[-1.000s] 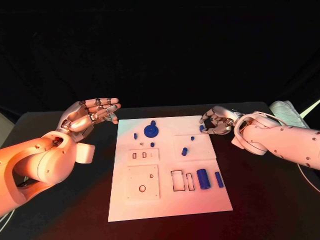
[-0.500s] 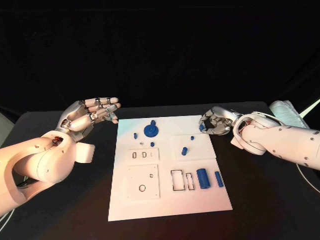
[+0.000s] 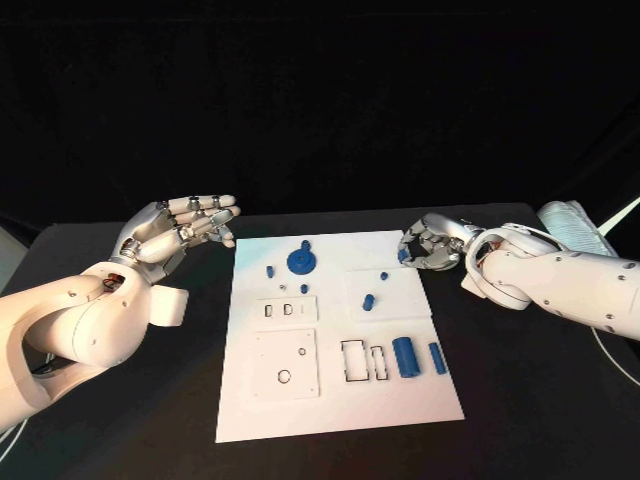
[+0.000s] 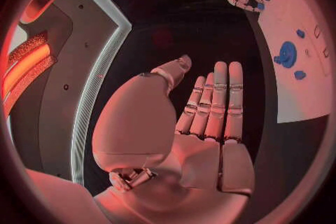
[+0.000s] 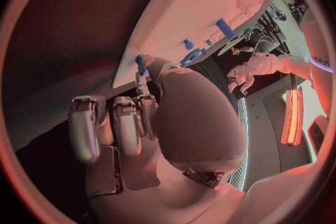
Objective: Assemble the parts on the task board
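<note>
Two hands: one raised beside the board, one working at its far right corner.
Left hand (image 3: 180, 228): held up off the table, left of the board; fingers slightly curled and close together, holding nothing.
Task board (image 3: 335, 400): white plate, middle of the table.
Round blue part (image 3: 303, 262): far left area of the board.
Blue cylinder (image 3: 405, 357): lying near the rectangular slots, right side.
Right hand (image 3: 433, 245): at the board's far right corner; fingers curled close around a small blue part (image 3: 404, 255).
Grip: cannot tell whether the part is actually pinched.
Advice: likely a pick-up; secure the pinch before lifting, lift straight, avoid nudging the board.
</note>
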